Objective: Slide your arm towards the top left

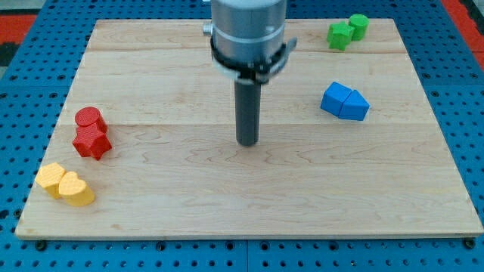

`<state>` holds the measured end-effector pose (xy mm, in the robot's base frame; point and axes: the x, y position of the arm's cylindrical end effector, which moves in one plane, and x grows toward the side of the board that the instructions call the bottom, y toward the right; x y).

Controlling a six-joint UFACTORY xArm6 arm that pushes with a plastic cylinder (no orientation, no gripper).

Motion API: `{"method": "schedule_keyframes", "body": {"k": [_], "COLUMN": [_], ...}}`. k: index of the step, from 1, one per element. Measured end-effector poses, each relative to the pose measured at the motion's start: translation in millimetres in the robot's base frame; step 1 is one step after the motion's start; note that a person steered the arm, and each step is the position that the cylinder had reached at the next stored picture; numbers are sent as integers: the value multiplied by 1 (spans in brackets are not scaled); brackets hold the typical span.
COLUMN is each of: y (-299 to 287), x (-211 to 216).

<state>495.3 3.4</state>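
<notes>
My tip (247, 142) rests on the bare wood near the middle of the desk (189, 204), touching no block; the arm carries no gripper, only this rod, so nothing is grasped. At nine o'clock sit the red cylinder (88, 118) and red star (93, 140), touching, with the yellow pair (66, 185) at eight. The blue pair (345, 101) lies at two o'clock, the green pair (348, 32) at one, well apart.

My arm (248, 30) ends in a broad, smooth grey metal cylinder, ringed at its base by a black clamp band with small lugs sticking out on 2 sides. Below it hangs a straight dark rod (247, 109) — matt, round, plain down to my tip (247, 143).
</notes>
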Motion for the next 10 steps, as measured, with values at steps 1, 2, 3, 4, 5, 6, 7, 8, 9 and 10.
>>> {"method": "schedule_keyframes", "body": {"k": [1,2,3,4,5,6,7,8,9,10], "y": [1,5,5,5,-1,-46,-70,-85,-78,-91], "x": [48,75,76,76,82,101,57,20,8,-67]}}
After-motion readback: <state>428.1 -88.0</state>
